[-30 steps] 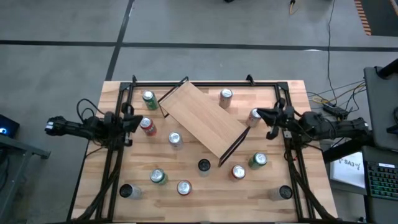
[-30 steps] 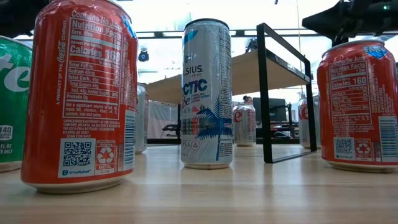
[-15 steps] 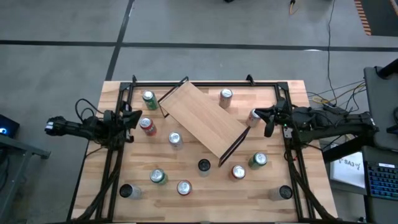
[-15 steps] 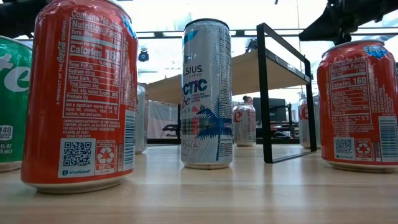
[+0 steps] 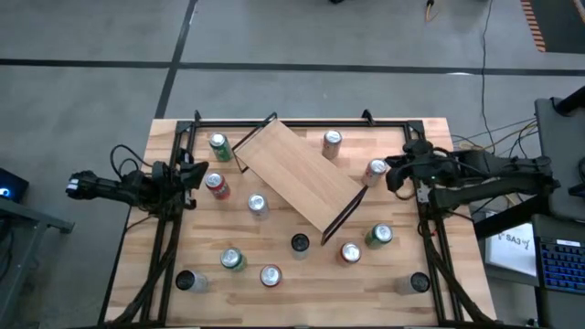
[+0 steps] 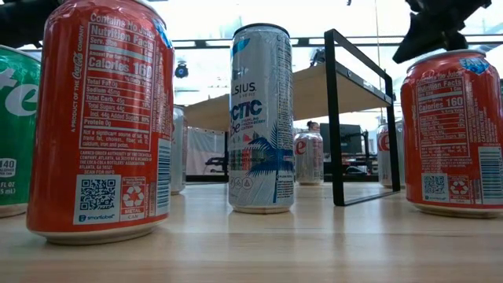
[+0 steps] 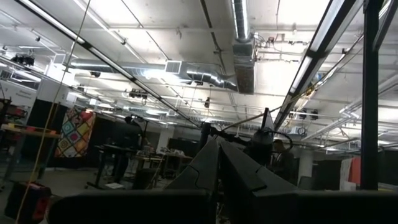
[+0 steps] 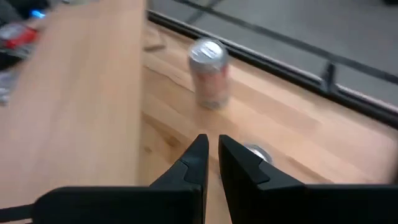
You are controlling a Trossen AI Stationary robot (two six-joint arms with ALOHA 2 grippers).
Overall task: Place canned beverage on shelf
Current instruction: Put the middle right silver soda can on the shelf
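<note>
The shelf (image 5: pixel 300 176), a light-wood board with black end frames, stands slantwise mid-table on its frames; it also shows in the low view (image 6: pixel 357 85) and the right wrist view (image 8: pixel 74 93). Several cans stand around it. My right gripper (image 5: pixel 391 175) hovers, tipped down, beside a red-and-white can (image 5: pixel 376 170) by the shelf's right end; that can's top (image 8: pixel 255 152) shows just past my fingertips (image 8: pixel 212 144), which are almost together and empty. A silver can (image 8: pixel 210 65) stands farther off. My left gripper (image 5: pixel 197 173) is shut and empty at the table's left, near a red can (image 5: pixel 217 185).
Other cans stand about: green (image 5: pixel 219 144), silver (image 5: pixel 258 205), silver (image 5: pixel 332 142), green (image 5: pixel 379 236), red (image 5: pixel 350 253), black (image 5: pixel 300 243), and more along the near edge. In the low view big red cans (image 6: pixel 102 118) (image 6: pixel 452 130) and a tall silver can (image 6: pixel 262 118) stand close. A black rail frame (image 5: pixel 302 122) rims the table.
My right gripper has tipped its fingers downward beside the red-and-white can and, in the low view, has sunk a little. The cans and the shelf have stayed where they were.
</note>
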